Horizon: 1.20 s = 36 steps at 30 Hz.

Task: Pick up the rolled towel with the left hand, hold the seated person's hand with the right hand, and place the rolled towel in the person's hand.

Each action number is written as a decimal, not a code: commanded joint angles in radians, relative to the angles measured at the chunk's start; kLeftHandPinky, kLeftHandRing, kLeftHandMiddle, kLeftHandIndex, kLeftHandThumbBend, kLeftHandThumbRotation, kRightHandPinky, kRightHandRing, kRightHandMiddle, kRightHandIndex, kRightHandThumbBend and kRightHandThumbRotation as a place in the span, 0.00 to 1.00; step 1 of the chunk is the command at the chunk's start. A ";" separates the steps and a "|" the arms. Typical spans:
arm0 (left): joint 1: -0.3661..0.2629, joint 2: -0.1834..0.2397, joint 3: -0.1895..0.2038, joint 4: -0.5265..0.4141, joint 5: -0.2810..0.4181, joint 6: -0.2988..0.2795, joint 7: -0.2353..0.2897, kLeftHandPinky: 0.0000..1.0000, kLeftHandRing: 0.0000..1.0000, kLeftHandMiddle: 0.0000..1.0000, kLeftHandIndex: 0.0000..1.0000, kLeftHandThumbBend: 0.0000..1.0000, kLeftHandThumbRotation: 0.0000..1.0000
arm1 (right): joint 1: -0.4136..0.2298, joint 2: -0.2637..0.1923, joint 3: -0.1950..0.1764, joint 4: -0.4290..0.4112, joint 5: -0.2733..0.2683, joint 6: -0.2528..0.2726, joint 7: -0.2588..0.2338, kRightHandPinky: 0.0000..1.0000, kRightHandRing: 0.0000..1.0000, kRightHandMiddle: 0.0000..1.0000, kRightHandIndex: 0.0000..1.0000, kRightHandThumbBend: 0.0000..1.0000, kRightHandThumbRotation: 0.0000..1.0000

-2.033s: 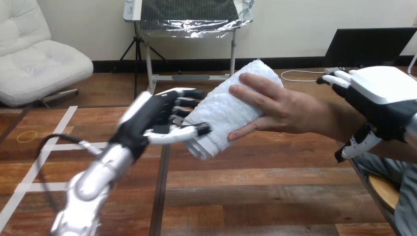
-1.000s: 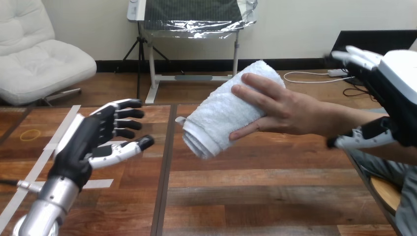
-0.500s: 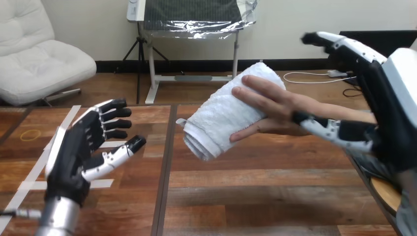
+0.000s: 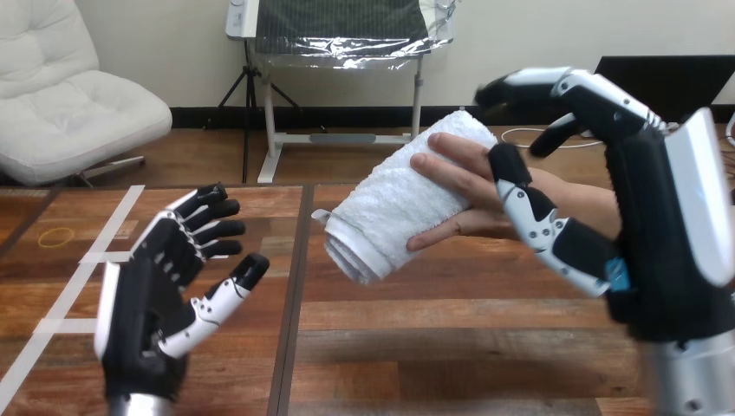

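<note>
White rolled towel (image 4: 394,204) rests in the person's hand (image 4: 464,184); your left hand (image 4: 146,303) has withdrawn, fingers spread. Your right hand (image 4: 650,234), splayed, is reaching toward the towel.

One rolled towel (image 4: 390,208), one person's hand (image 4: 464,186), two robot hands — left hand (image 4: 147,299), right hand (image 4: 650,225) — one wooden table (image 4: 451,347)

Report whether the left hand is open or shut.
Open: the left hand has spread fingers, holds nothing, apart from the rolled towel.
</note>
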 commanded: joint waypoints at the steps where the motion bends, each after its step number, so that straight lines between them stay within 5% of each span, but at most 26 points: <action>1: 0.009 -0.064 -0.046 -0.123 -0.045 -0.040 -0.010 0.62 0.65 0.70 0.72 0.59 0.18 | 0.000 0.084 0.050 0.069 0.034 -0.065 -0.073 0.20 0.43 0.50 0.42 0.01 0.00; 9: 0.079 -0.146 -0.094 -0.220 -0.092 -0.043 -0.007 0.59 0.62 0.68 0.71 0.60 0.21 | 0.009 0.154 0.100 0.136 0.064 -0.146 -0.127 0.07 0.16 0.24 0.22 0.00 0.00; 11: 0.099 -0.169 -0.110 -0.248 -0.102 -0.038 -0.001 0.58 0.61 0.67 0.70 0.61 0.21 | 0.014 0.186 0.123 0.148 0.108 -0.155 -0.134 0.04 0.11 0.19 0.17 0.00 0.00; 17: 0.131 -0.182 -0.146 -0.286 -0.112 -0.064 -0.009 0.55 0.58 0.65 0.69 0.62 0.24 | 0.029 0.251 0.172 0.154 0.172 -0.152 -0.149 0.01 0.02 0.05 0.04 0.00 0.00; 22: 0.150 -0.177 -0.162 -0.316 -0.111 -0.079 -0.008 0.54 0.58 0.64 0.68 0.64 0.28 | 0.048 0.291 0.214 0.145 0.211 -0.126 -0.163 0.00 0.01 0.02 0.01 0.00 0.00; 36: 0.170 -0.144 -0.175 -0.353 -0.168 -0.095 -0.038 0.55 0.59 0.64 0.67 0.69 0.32 | 0.043 0.284 0.261 0.138 0.242 -0.092 -0.195 0.00 0.00 0.00 0.00 0.00 0.00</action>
